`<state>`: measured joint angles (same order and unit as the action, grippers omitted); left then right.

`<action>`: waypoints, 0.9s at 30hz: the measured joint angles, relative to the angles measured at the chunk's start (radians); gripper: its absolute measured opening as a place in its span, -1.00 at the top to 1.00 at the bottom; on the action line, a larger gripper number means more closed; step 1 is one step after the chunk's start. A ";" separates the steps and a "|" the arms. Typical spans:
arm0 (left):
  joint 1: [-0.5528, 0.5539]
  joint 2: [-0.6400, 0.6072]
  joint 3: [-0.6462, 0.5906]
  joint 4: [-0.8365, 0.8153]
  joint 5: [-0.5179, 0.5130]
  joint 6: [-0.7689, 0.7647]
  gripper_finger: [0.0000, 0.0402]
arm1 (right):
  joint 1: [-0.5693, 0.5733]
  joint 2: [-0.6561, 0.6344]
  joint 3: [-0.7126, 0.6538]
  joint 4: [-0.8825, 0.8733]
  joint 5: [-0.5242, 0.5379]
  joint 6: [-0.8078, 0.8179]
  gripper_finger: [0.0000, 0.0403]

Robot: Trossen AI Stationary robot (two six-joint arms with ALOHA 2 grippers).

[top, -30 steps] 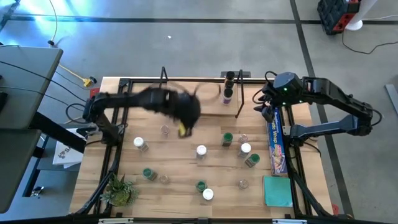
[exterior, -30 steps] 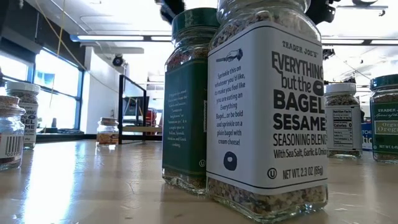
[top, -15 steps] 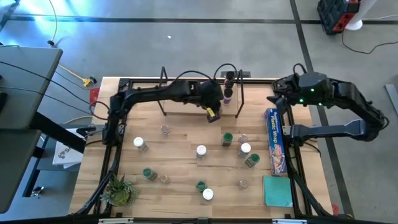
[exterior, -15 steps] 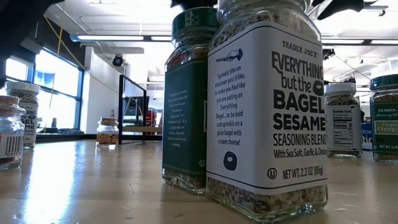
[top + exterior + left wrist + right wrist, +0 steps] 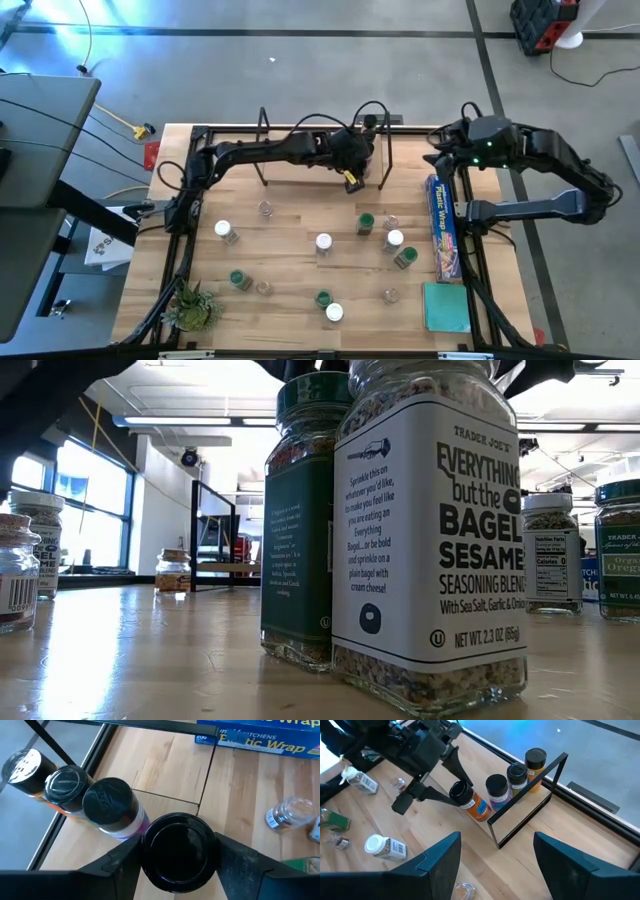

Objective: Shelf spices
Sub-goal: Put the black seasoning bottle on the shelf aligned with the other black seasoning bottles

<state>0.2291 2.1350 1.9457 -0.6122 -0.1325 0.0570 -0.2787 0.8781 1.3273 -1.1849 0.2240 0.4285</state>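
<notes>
The shelf (image 5: 310, 165), a pale board with black wire end frames, stands at the table's far side. Three dark-lidded spice jars (image 5: 368, 135) stand in a row at its right end. My left gripper (image 5: 350, 172) is beside that row, shut on a black-lidded jar with an orange label (image 5: 472, 802). In the left wrist view the jar's lid (image 5: 179, 851) fills the gap between the fingers, next to the row of jars (image 5: 107, 802). My right gripper (image 5: 495, 855) hangs open over the table's far right, holding nothing. Several more spice jars (image 5: 324, 242) stand loose on the table. My left gripper pinches the jar between its two fingers at the black lid (image 5: 460, 792), one finger on each side. The fingers slant down from the table's left. The jar is tilted, its orange body (image 5: 479, 809) pointing down toward the shelf board; whether its base touches the board I cannot tell.
A long blue plastic-wrap box (image 5: 443, 225) lies along the right edge, with a teal pad (image 5: 445, 305) nearer. A small green plant (image 5: 192, 305) sits at the near left corner. In the low view a large seasoning jar (image 5: 430, 530) and a green-lidded one (image 5: 300, 520) stand close to the camera.
My left gripper has carried the jar from above the table's middle toward the far right and down, to the shelf's right end beside the three jars. My right gripper has shifted a little toward the right edge and rolled its wrist.
</notes>
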 joint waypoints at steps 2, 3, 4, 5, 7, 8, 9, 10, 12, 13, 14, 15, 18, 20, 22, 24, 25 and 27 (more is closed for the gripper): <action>0.001 0.009 0.000 0.001 -0.001 0.004 -0.07 | 0.000 0.008 0.000 0.002 0.000 -0.003 -0.21; 0.001 0.013 0.000 0.012 -0.002 0.007 -0.07 | 0.000 0.008 0.000 0.005 0.000 -0.004 -0.21; 0.001 0.015 0.000 0.017 -0.002 0.008 -0.06 | 0.000 0.009 0.000 0.007 0.000 -0.007 -0.21; 0.001 0.016 0.000 0.017 -0.003 0.008 -0.06 | 0.000 0.011 0.000 0.007 -0.001 -0.010 -0.21; 0.001 0.025 0.000 0.043 -0.005 0.030 -0.06 | 0.000 0.012 0.000 0.009 -0.001 -0.014 -0.21; 0.001 0.026 0.000 0.052 -0.007 0.046 -0.06 | 0.000 0.013 0.000 0.010 -0.001 -0.015 -0.21; 0.001 0.028 0.000 0.051 -0.010 0.060 -0.06 | 0.000 0.013 0.000 0.010 -0.002 -0.018 -0.21; 0.001 0.028 0.000 0.051 -0.013 0.073 -0.06 | 0.000 0.013 0.000 0.010 -0.004 -0.018 -0.21; 0.001 0.037 -0.001 0.080 -0.022 0.094 -0.06 | 0.000 0.013 0.000 0.011 -0.004 -0.018 -0.21; 0.000 0.038 0.000 0.091 -0.032 0.104 -0.06 | 0.000 0.013 0.000 0.011 -0.004 -0.018 -0.21; 0.001 0.039 0.000 0.089 -0.036 0.113 -0.06 | 0.000 0.012 0.000 0.011 -0.004 -0.018 -0.21; 0.001 0.039 0.000 0.084 -0.037 0.120 -0.06 | 0.000 0.012 0.000 0.011 -0.004 -0.018 -0.21; 0.002 0.045 0.000 0.095 -0.037 0.134 -0.06 | 0.000 0.013 0.000 0.011 -0.004 -0.018 -0.21; 0.002 0.046 -0.001 0.086 -0.034 0.138 -0.06 | 0.000 0.013 0.000 0.011 -0.004 -0.018 -0.21; 0.002 0.048 -0.001 0.085 -0.025 0.138 -0.07 | 0.000 0.012 0.000 0.011 -0.004 -0.018 -0.21; 0.002 0.051 0.000 0.090 -0.025 0.138 -0.08 | 0.000 0.013 0.000 0.011 -0.004 -0.018 -0.21; 0.002 0.052 0.000 0.086 -0.025 0.138 -0.10 | 0.000 0.013 0.000 0.012 -0.004 -0.018 -0.21; 0.003 0.054 -0.001 0.083 -0.026 0.138 -0.14 | 0.000 0.013 0.000 0.012 -0.004 -0.018 -0.21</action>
<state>0.2317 2.1887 1.9450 -0.5292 -0.1589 0.1951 -0.2785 0.8909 1.3273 -1.1732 0.2203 0.4103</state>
